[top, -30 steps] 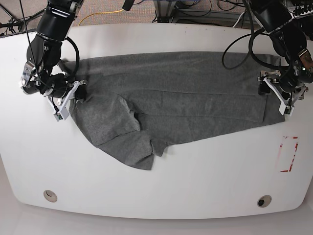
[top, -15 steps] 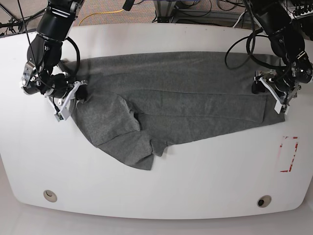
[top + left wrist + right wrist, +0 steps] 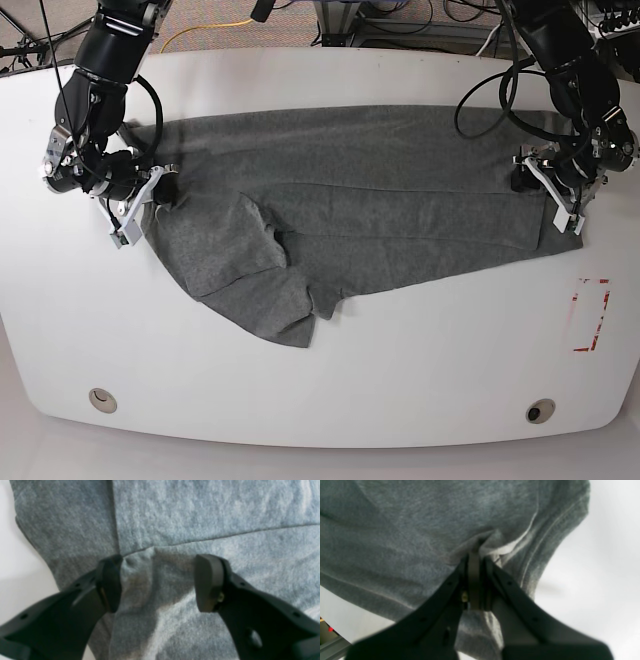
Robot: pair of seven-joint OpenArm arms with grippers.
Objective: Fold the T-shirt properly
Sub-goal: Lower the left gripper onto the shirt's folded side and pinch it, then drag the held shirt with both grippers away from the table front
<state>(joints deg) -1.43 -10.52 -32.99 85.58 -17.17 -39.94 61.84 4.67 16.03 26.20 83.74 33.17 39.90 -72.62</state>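
The shirt (image 3: pixel 350 215) lies spread on the table (image 3: pixel 400 370). Right fingers (image 3: pixel 475 562) pinch its left edge; left fingers (image 3: pixel 208 582) straddle its right edge, spread.

So your base cam sits high over the tabletop (image 3: pixel 330 380) and looks almost straight down, far enough back that you get the whole T-shirt (image 3: pixel 350 210) and both arms in one shot. The two wrist cams are the opposite: each rides just behind its own fingers and looks along them, so close the cloth goes a bit blurry. Left wrist view faces the fabric at the shirt's end on the base view's right, fingers (image 3: pixel 208 582) filling the bottom of the frame. Right wrist view (image 3: pixel 475 580) covers the other end, on the base view's left. Each wrist cam shares only its small shirt patch with the base view, and nothing with each other
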